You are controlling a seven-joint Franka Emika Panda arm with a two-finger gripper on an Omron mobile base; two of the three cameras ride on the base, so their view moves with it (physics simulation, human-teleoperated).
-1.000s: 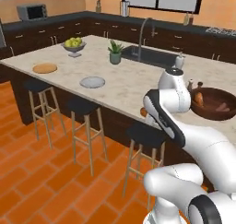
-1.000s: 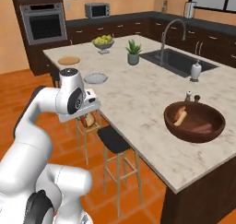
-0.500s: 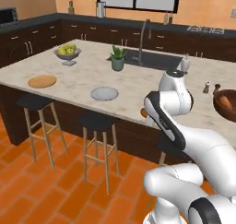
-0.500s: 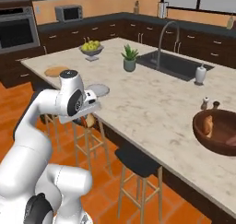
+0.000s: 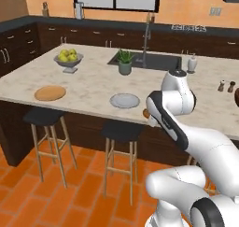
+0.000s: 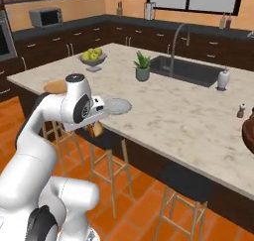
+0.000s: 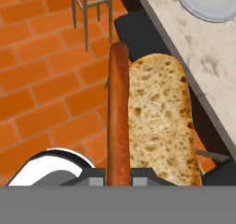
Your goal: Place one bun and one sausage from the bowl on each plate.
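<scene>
In the hand view my gripper is shut on a long reddish-brown sausage, and a pale crusty bun lies against the sausage's side. Both hang over the orange floor, just off the counter edge. The pale grey-white plate sits on the counter beyond them. From the base the gripper is low at the island's front edge, right of the grey-white plate. The tan wooden plate lies further left. The dark bowl shows at the right edge.
A grey footed fruit bowl, a potted plant and the sink stand further back on the island. Dark stools line its front below the gripper. Shakers stand near the bowl.
The whole picture has shifted: the base has driven left along the island, so the plates now lie ahead and the bowl sits at the right edge. The gripper stays shut.
</scene>
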